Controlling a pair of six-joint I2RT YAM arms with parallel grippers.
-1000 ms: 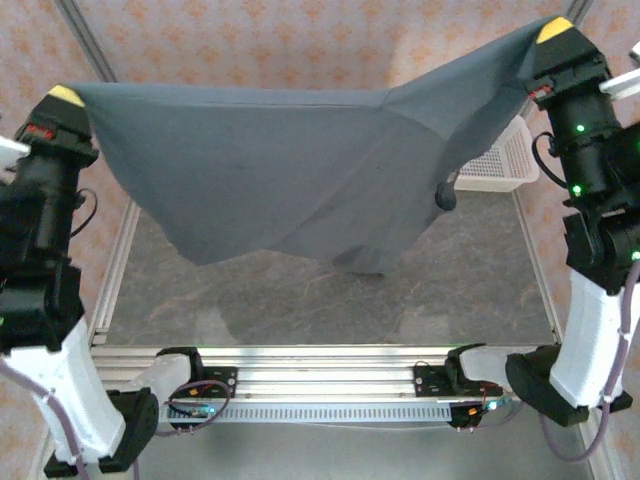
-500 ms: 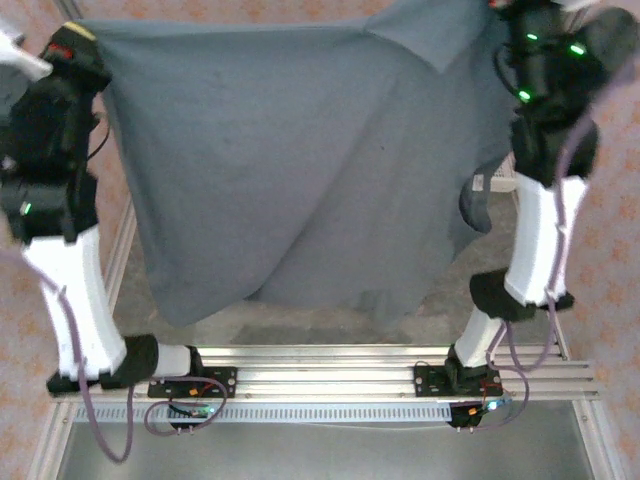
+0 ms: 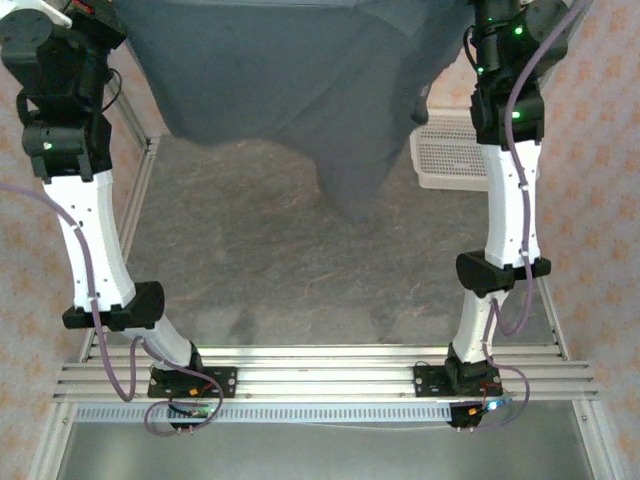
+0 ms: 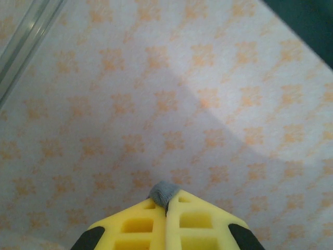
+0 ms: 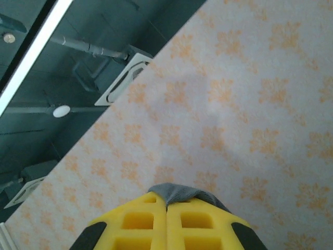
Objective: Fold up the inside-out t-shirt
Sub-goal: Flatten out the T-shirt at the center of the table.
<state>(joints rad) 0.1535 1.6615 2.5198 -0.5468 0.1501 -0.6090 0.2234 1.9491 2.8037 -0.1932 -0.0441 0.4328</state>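
Observation:
The inside-out t-shirt (image 3: 290, 70) is a dark slate-grey sheet hanging spread between the two raised arms at the far side of the table. Its lowest fold (image 3: 350, 185) dangles toward the table top. In the left wrist view my left gripper (image 4: 166, 200) is shut, with a small tuft of the grey cloth (image 4: 163, 191) pinched at its yellow fingertips. In the right wrist view my right gripper (image 5: 166, 202) is shut too, and a fold of the shirt (image 5: 184, 194) spills over its tips. Both wrists point up at the patterned wall.
A white mesh basket (image 3: 450, 155) stands at the far right of the table, beside the right arm (image 3: 505, 200). The grey table top (image 3: 300, 280) lies below the shirt. Aluminium rails (image 3: 320, 375) run along the near edge. Patterned walls flank the table.
Both arms have stretched toward the far side, carrying the shirt away. Its hem has left the near part of the table, and the basket has come back into view.

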